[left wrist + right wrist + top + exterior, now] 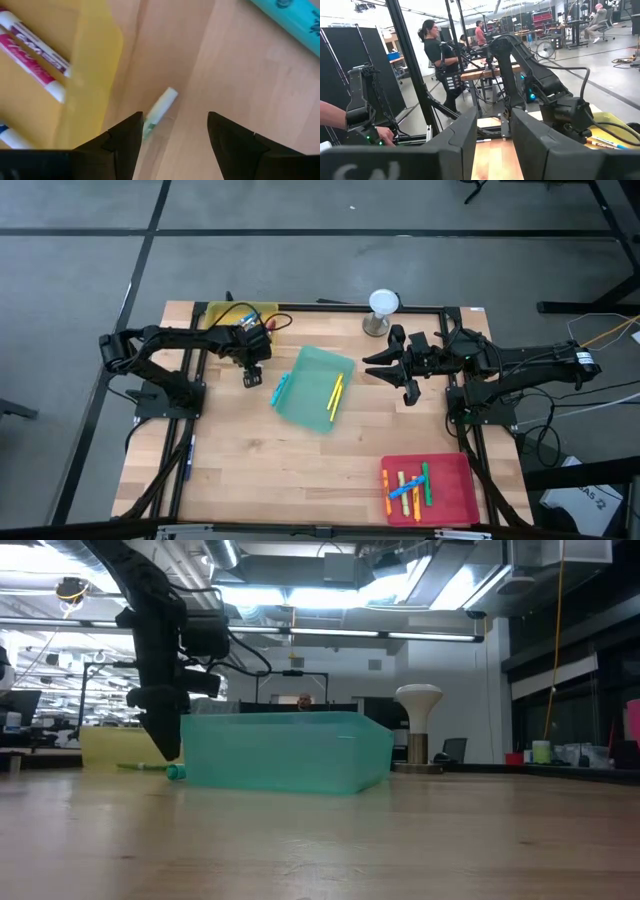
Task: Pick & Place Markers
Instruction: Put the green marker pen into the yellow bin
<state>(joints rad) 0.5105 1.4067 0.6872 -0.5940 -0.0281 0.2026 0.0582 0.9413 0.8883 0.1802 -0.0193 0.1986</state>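
Markers [408, 486] in red tray; yellow [335, 398], teal [280, 389] by green tray.

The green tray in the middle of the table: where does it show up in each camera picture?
High view: the green tray lies tilted at the table's centre, two yellow markers inside.
Low view: its wall fills the middle.
Left wrist view: not in it.
Right wrist view: not in it.
Shared landmark: the white-topped stand behind the tray, seen right of it in the low view.

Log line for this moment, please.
left gripper: open, over green marker on table beside yellow tray | right gripper: raised, open, empty | teal tray: two yellow markers inside
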